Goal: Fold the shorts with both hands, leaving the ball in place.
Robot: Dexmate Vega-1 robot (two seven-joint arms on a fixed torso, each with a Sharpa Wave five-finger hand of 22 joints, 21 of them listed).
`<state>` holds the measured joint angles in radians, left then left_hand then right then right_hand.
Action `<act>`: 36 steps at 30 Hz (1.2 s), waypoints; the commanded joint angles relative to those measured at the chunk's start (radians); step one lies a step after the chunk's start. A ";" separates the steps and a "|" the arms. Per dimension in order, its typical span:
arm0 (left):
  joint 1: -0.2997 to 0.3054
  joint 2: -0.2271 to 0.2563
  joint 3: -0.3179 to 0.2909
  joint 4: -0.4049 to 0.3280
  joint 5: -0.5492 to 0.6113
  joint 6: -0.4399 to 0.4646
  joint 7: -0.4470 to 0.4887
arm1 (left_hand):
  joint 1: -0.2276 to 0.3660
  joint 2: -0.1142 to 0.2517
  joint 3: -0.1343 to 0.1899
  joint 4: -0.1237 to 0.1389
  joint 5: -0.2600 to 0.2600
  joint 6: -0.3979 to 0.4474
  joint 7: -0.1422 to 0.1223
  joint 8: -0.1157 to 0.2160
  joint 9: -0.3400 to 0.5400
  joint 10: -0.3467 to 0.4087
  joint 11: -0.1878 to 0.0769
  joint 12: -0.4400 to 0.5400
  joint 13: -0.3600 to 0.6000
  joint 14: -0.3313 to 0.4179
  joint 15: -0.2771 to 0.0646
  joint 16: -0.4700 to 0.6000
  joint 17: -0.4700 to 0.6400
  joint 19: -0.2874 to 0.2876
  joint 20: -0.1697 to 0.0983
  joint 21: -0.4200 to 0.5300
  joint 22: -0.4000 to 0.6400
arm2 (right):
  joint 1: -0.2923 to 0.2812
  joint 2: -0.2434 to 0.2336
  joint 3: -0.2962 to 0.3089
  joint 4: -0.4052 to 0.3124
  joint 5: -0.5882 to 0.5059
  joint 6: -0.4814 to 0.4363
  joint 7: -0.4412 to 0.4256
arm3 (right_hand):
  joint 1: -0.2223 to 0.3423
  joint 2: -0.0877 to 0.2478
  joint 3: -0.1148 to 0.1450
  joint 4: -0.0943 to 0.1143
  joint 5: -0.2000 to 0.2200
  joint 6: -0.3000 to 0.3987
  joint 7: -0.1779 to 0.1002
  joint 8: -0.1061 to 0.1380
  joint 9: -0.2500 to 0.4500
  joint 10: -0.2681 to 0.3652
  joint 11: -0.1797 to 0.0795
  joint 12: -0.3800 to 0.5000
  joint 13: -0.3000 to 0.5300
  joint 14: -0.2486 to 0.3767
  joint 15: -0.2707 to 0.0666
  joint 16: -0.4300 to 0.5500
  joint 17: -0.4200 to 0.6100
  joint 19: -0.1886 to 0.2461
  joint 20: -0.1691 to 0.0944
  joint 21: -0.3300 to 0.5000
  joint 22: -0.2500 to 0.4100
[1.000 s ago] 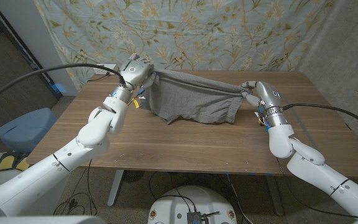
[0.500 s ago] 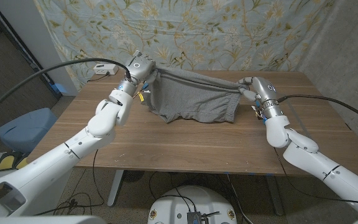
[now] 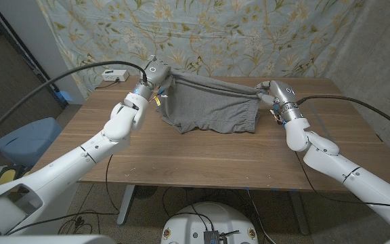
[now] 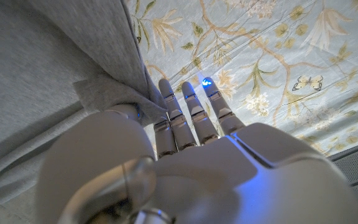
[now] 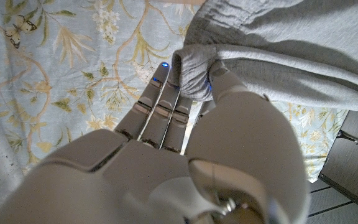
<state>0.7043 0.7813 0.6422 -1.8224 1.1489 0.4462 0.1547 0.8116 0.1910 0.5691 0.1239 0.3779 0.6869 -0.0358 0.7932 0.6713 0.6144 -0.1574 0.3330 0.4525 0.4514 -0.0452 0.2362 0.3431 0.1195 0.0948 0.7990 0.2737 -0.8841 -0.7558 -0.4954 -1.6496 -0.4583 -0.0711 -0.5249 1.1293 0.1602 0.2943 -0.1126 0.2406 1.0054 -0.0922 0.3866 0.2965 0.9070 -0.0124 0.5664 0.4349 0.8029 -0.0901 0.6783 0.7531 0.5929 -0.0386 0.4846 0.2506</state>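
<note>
Now I watch shorts (image 3: 212, 108) mid-frame, both hands pinching corners: left hand (image 3: 156, 74), right hand (image 3: 271, 92). Risk: thin pinch slips, cloth drops. Ball possibly hidden.

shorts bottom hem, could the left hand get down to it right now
Probably not as things stand: the left hand is busy pinching one top corner of the shorts, with the right hand holding the other. The table near the hem looks unobstructed.

One pair of shorts (image 3: 212, 105); two robot hands; one table (image 3: 202, 156).
</note>
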 commanded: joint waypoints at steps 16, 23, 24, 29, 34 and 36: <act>-0.184 -0.080 0.193 0.257 0.094 0.025 -0.021 | 0.006 -0.017 0.061 -0.008 -0.049 0.064 -0.029 0.032 -0.037 0.066 -0.028 0.008 -0.003 0.041 -0.156 0.003 -0.006 0.011 -0.035 0.031 -0.012 | 0.204 0.048 -0.157 0.199 -0.032 0.020 0.082 | 0.007 0.004 0.002 0.001 0.002 0.003 0.009 0.001 -0.007 0.001 0.005 0.000 -0.008 0.016 -0.126 -0.010 0.009 0.005 0.008 0.019 0.000; -0.215 -0.105 0.231 0.308 0.107 0.039 -0.039 | 0.004 -0.021 0.059 -0.017 -0.069 0.067 -0.030 0.031 -0.052 0.068 -0.027 0.002 -0.010 0.043 -0.157 0.001 -0.007 0.011 -0.037 0.037 -0.017 | 0.243 0.064 -0.195 0.243 -0.050 0.019 0.099 | 0.007 0.004 0.002 0.002 0.001 0.001 0.008 -0.001 -0.009 0.001 0.002 -0.001 -0.010 0.018 -0.126 -0.012 0.012 0.004 0.008 0.023 -0.001; -0.220 -0.109 0.237 0.315 0.109 0.040 -0.040 | 0.004 -0.020 0.059 -0.019 -0.074 0.071 -0.030 0.031 -0.056 0.070 -0.027 0.001 -0.012 0.045 -0.158 0.001 -0.007 0.011 -0.039 0.039 -0.018 | 0.248 0.066 -0.201 0.248 -0.052 0.017 0.104 | 0.007 0.005 0.002 0.002 0.001 0.001 0.008 -0.001 -0.010 0.001 0.003 -0.002 -0.010 0.018 -0.126 -0.013 0.012 0.004 0.009 0.024 -0.001; -0.241 -0.123 0.277 0.354 0.140 0.054 -0.048 | 0.015 -0.039 0.047 -0.056 -0.106 0.069 -0.040 0.017 -0.086 0.075 -0.028 -0.006 -0.022 0.049 -0.164 0.004 -0.008 0.015 -0.047 0.049 -0.025 | 0.264 0.068 -0.222 0.255 -0.056 0.003 0.134 | 0.010 0.007 0.007 0.000 -0.001 -0.007 0.006 -0.006 -0.014 -0.013 0.004 -0.013 -0.017 0.007 -0.125 -0.026 0.009 0.006 0.011 0.030 -0.002; -0.252 -0.126 0.305 0.367 0.168 0.071 -0.082 | 0.022 -0.054 0.031 -0.091 -0.145 0.029 -0.065 -0.025 -0.129 0.064 -0.031 -0.021 -0.033 0.048 -0.164 0.006 -0.008 0.015 -0.051 0.059 -0.033 | 0.265 0.060 -0.228 0.245 -0.044 -0.009 0.167 | 0.007 0.012 0.021 0.005 -0.007 -0.043 -0.001 -0.029 -0.027 -0.046 0.011 -0.040 -0.037 -0.010 -0.121 -0.071 -0.018 0.001 0.017 0.042 -0.007; -0.255 -0.129 0.316 0.374 0.184 0.085 -0.098 | 0.017 -0.056 0.027 -0.095 -0.160 0.010 -0.074 -0.047 -0.151 0.057 -0.031 -0.030 -0.039 0.045 -0.165 0.003 -0.011 0.014 -0.053 0.063 -0.037 | 0.265 0.053 -0.228 0.233 -0.034 -0.018 0.198 | -0.011 0.007 0.024 0.015 -0.015 -0.074 0.003 -0.053 -0.039 -0.082 0.010 -0.065 -0.052 -0.035 -0.113 -0.113 -0.045 -0.012 0.022 0.048 -0.011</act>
<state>0.4830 0.6721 0.8927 -1.5029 1.2751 0.4927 0.1052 0.8303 0.1432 0.5729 0.0616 0.2317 0.7070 -0.0921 0.7658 0.5389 0.6769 -0.1778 0.3134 0.4176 0.4933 -0.0516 0.2362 0.3339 0.1302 0.0516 0.8511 0.2375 -0.6414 -0.6946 -0.6956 -1.4153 -0.5062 -0.0628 -0.4042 1.1334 0.1572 0.3110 -0.1047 0.2360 0.9584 -0.0900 0.3541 0.2678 0.8520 -0.0016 0.5209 0.3941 0.7878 -0.0875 0.5993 0.7293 0.5896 -0.0247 0.5235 0.2413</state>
